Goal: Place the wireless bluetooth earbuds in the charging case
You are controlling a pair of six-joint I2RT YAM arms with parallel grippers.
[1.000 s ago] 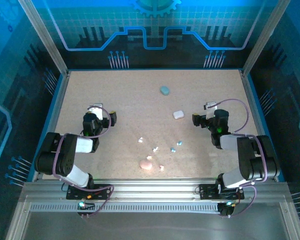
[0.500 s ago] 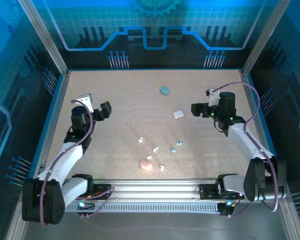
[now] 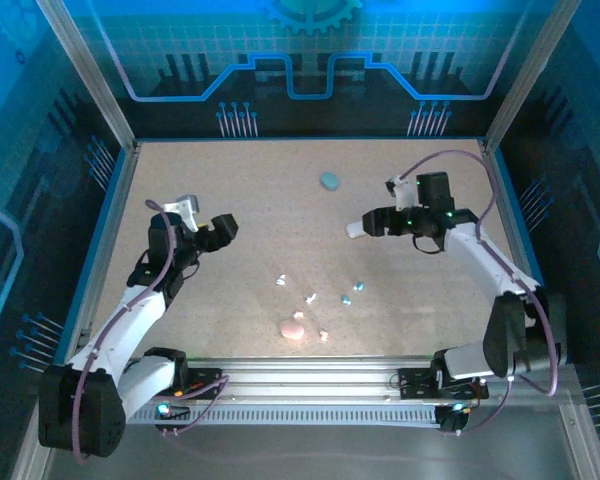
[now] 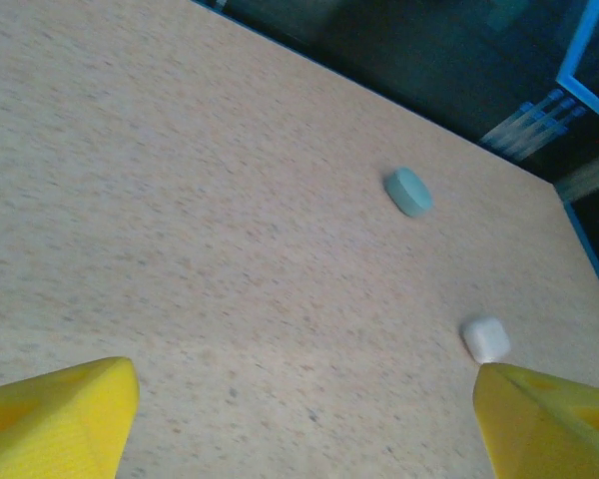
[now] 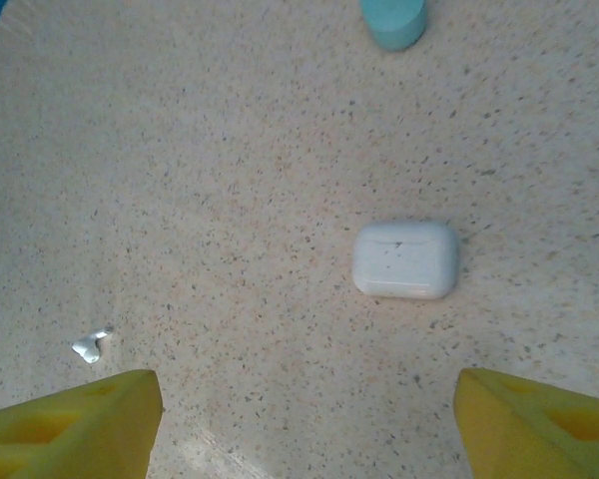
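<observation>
Gaping wide and holding nothing, the right gripper (image 5: 309, 384) shows its two yellow fingers (image 5: 75, 424) at the bottom corners of the right wrist view. Ahead of them, nearer the finger on that view's right side, the white charging case (image 5: 405, 259) lies flat on the speckled table (image 5: 230, 150), apart from both pads. Farther ahead of the fingers sits the teal case (image 5: 393, 20), cut by the top edge. Just ahead of the other finger lies one white earbud (image 5: 92, 344), not touched.

The left gripper (image 4: 304, 384) also stands wide, with only bare table between its pads. In its wrist view the white charging case lies just ahead of the finger on the view's right, and the teal case lies well beyond that.

From the top view, the other earbuds (image 3: 311, 297) lie scattered on the table between the two grippers and closer to the arm bases than either pair of fingers. The pink case (image 3: 292, 328) lies among them, and no finger touches any of them.
</observation>
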